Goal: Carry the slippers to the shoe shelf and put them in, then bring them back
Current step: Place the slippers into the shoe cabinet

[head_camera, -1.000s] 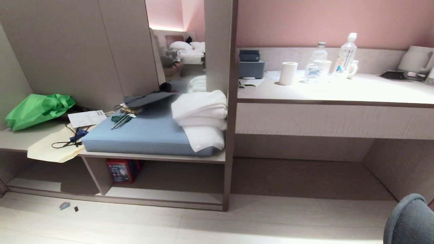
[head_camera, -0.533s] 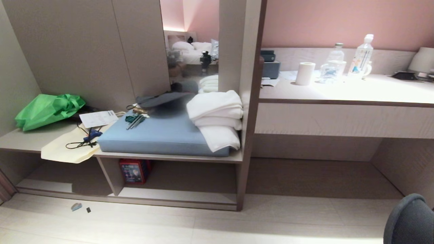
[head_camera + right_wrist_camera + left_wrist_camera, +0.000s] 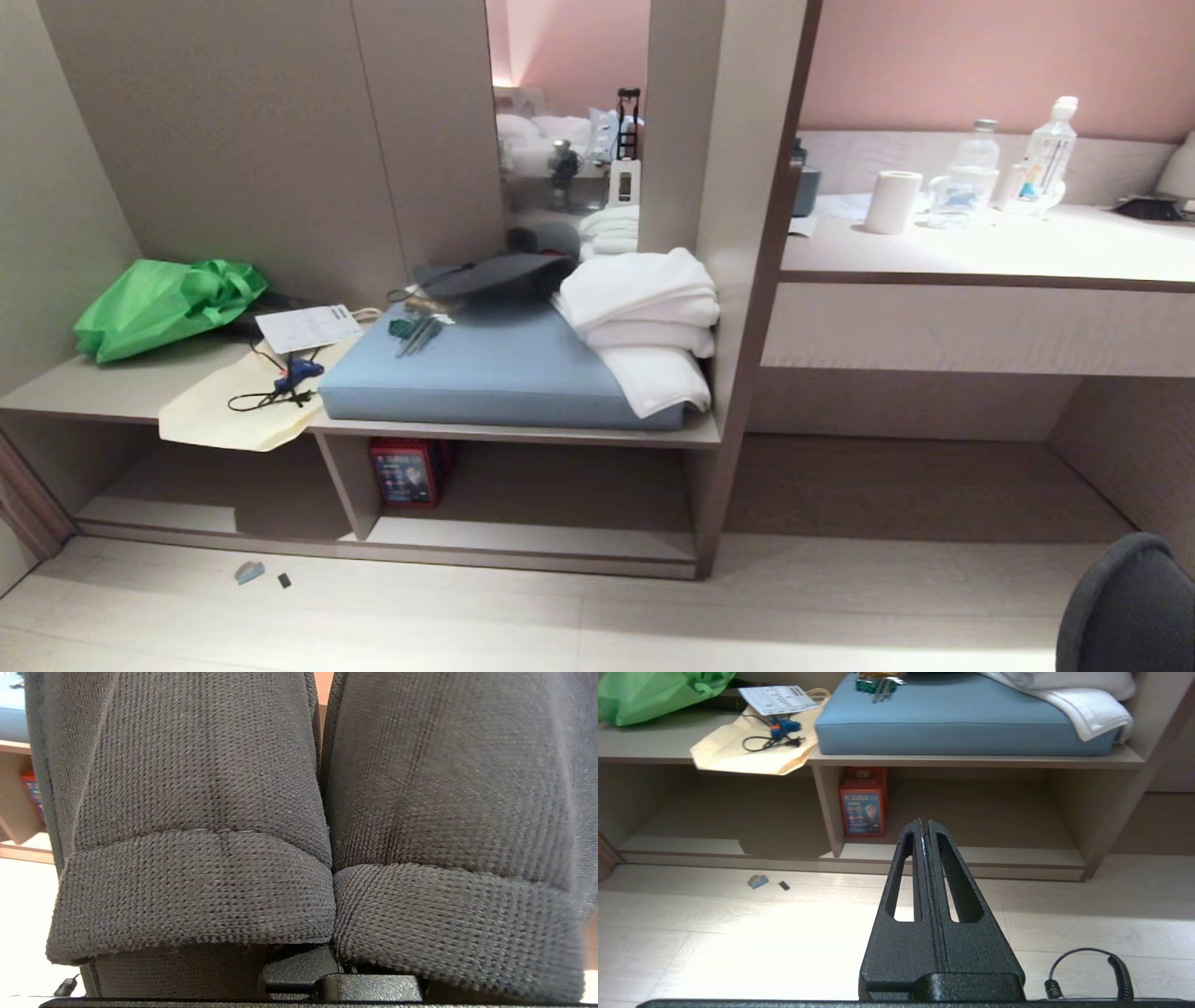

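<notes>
Head view, from the left: a green bag [image 3: 163, 303] lies on the bench surface [image 3: 84, 392], then a blue cushion [image 3: 504, 373] carries folded white towels [image 3: 653, 327]. Under the cushion is the shoe shelf [image 3: 532, 537], an open cubby with a pale bottom board, with a red box [image 3: 408, 471] at its left end. In the left wrist view, the left end effector [image 3: 924, 823] is closed together and holds nothing; it points toward that cubby. At the right, the right end effector [image 3: 334, 952] is clamped on the slippers [image 3: 317, 835], which are pressed side by side, probably so that one arm can carry both. They are dark grey knitted fabric with a thick folded rim; the soles are not visible. The slippers are not yet in the shelf.
</notes>
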`<state>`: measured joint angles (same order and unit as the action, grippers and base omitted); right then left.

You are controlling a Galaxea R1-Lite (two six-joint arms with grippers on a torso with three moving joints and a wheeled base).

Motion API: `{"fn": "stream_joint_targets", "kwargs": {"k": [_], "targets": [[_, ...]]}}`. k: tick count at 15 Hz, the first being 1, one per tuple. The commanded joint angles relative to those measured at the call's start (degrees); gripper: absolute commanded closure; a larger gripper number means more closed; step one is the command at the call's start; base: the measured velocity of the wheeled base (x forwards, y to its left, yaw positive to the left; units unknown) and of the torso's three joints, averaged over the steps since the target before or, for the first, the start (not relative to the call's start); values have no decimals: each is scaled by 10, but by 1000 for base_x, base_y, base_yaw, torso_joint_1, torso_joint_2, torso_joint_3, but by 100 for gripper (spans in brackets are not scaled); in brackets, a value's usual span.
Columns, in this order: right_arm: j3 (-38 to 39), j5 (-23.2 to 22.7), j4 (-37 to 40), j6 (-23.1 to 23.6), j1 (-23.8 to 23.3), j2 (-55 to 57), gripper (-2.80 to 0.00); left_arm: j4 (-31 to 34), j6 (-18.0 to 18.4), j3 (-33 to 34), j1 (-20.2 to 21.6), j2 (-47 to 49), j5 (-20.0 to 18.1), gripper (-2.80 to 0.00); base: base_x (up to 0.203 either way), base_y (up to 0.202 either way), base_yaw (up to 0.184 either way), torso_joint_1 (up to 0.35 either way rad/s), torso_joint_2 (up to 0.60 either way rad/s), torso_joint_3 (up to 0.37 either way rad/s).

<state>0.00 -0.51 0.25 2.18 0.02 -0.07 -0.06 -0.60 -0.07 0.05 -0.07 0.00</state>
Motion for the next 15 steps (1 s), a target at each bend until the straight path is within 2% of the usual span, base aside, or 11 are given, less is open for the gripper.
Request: {"fn": "stream_joint_targets", "kwargs": {"k": [1, 15], "targets": [[1, 0, 0, -1, 0, 1, 0, 0, 0, 0, 0, 1, 0, 0, 0, 197, -8, 7, 7, 2], [1, 0, 0, -1, 1, 1, 0, 0, 0, 0, 0, 1, 0, 0, 0, 195, -1, 3, 3, 4]]}}
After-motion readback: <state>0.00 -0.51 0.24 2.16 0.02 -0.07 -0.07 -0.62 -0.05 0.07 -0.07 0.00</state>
